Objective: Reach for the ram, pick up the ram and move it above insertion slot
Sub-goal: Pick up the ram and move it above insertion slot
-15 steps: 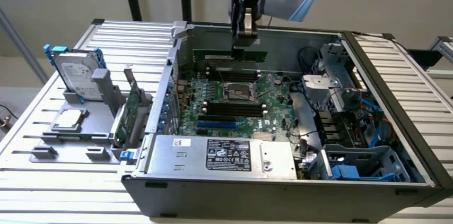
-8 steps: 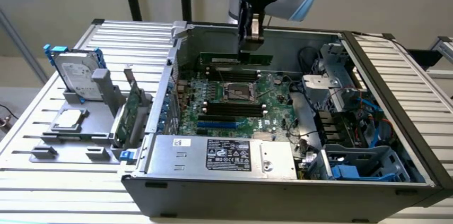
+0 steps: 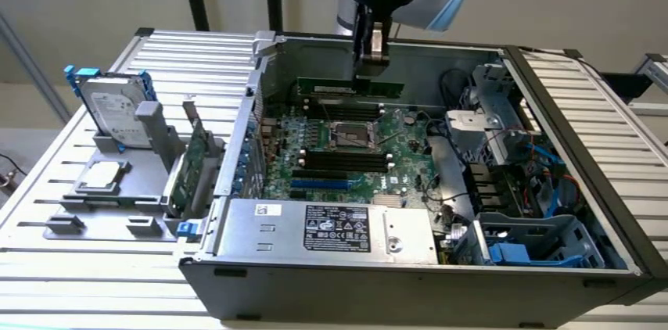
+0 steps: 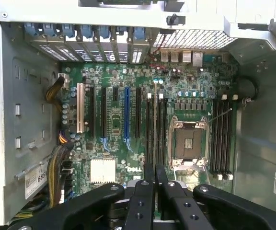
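Note:
The ram (image 3: 325,87) is a long thin green stick, held level in the air inside the open computer case (image 3: 584,127), above the rear part of the motherboard (image 3: 402,138). My gripper (image 3: 368,70) comes straight down from above and is shut on the stick's upper edge. In the wrist view the ram (image 4: 155,120) appears edge-on as a thin line running out from between my fingertips (image 4: 149,178). It lies over the black memory slots (image 4: 150,136) beside the empty CPU socket (image 4: 188,143). Those slots (image 3: 336,161) sit lower down in the exterior view.
On the exterior view's left, a grey holder (image 3: 105,189) carries a hard drive (image 3: 113,111) and a taller green expansion card (image 3: 193,166). A power supply (image 3: 324,228) spans the case front. Cables and a drive cage (image 3: 511,173) crowd the case's right side.

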Controlling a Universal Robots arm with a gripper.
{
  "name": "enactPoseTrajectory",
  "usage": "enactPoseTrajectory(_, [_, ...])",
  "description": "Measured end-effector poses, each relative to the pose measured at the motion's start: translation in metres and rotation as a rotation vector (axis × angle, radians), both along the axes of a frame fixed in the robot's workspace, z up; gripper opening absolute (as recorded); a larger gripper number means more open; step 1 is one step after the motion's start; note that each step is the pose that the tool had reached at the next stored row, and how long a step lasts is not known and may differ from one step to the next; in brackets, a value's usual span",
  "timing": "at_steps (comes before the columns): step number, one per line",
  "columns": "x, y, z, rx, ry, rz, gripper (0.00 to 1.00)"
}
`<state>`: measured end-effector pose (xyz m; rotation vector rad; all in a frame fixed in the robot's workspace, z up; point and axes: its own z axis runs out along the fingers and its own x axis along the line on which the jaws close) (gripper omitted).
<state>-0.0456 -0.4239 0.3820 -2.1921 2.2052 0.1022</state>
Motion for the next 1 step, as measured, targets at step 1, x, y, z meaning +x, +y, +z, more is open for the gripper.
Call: enactPoseTrajectory(1, [0.0000, 0.0000, 0.0000, 0.0000, 0.0000, 0.000, 0.13])
